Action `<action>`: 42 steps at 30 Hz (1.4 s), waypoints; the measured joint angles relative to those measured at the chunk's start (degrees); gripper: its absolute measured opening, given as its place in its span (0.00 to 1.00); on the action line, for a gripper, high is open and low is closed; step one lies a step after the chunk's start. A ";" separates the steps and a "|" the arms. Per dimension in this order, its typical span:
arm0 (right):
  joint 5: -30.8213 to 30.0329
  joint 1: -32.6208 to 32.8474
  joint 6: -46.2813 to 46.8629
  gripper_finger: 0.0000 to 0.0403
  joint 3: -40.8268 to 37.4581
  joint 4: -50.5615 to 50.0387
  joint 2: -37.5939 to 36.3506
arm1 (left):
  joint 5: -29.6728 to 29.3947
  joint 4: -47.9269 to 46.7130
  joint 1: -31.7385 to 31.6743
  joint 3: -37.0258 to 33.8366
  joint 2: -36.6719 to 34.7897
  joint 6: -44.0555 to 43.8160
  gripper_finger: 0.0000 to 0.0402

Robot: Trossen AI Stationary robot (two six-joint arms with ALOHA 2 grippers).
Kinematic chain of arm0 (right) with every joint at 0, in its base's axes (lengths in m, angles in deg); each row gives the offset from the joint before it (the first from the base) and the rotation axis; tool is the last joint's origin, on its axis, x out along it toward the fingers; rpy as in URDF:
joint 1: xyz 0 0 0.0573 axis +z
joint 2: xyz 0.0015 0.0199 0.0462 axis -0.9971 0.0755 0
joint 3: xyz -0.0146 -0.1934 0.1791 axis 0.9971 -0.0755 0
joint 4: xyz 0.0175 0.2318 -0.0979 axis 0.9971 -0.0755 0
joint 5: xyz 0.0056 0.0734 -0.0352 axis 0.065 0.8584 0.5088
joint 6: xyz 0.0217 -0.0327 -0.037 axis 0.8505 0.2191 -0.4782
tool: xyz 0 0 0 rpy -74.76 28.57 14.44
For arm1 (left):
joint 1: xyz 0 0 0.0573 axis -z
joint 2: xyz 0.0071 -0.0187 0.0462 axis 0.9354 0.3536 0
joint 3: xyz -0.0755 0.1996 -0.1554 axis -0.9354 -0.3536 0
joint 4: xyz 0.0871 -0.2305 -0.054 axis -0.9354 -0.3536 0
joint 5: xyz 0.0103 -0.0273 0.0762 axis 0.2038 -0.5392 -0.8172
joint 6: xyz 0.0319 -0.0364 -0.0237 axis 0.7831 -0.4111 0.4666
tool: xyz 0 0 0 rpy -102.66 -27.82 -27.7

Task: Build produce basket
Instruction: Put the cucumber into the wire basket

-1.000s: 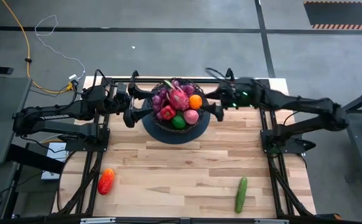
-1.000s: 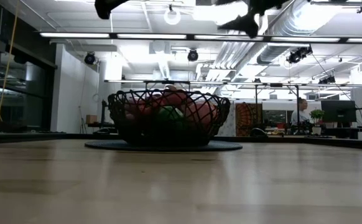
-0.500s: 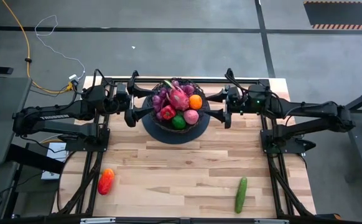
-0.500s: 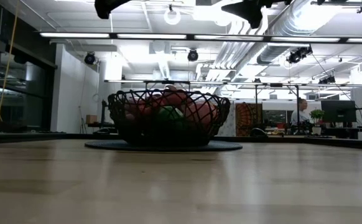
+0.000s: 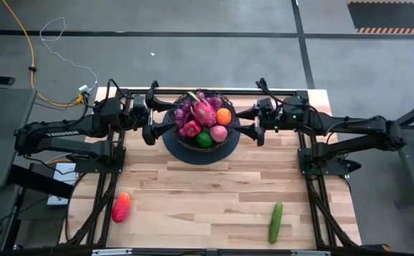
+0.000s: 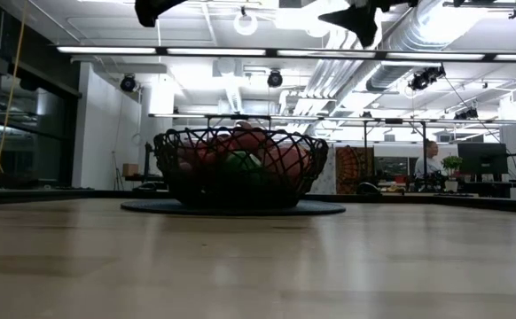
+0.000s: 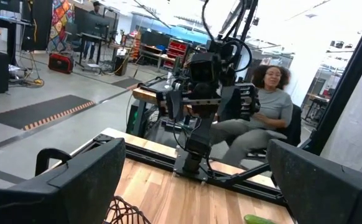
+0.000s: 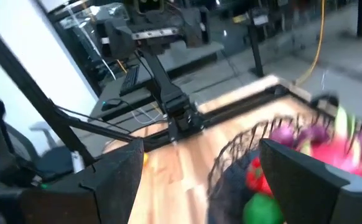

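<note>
The black wire basket point(image 5: 201, 136) sits on a dark round mat near the table's far edge. It is heaped with a pink dragon fruit, purple grapes, an orange, a red pepper and green and pink round fruits. The low view shows the basket point(image 6: 236, 168) from the side. My left gripper point(image 5: 150, 118) hovers open just left of the basket. My right gripper point(image 5: 253, 121) hovers open just right of it, with the basket point(image 8: 274, 165) ahead of its fingers. A red pepper point(image 5: 121, 207) and a green cucumber point(image 5: 276, 222) lie on the table near its front edge.
Bare wood lies between the basket and the near edge, apart from the pepper at the near left and the cucumber at the near right. Both grippers show high above the table in the low view. A seated person point(image 7: 268, 106) is beyond the table's right side.
My right gripper has shifted only slightly and still hangs just beside the basket. The left arm, the basket and the produce have stayed in place.
</note>
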 joint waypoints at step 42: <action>17.46 45.85 111.85 0.76 -0.04 -34.04 34.01 | 0.17 -2.90 -0.10 0.00 0.00 7.94 0.94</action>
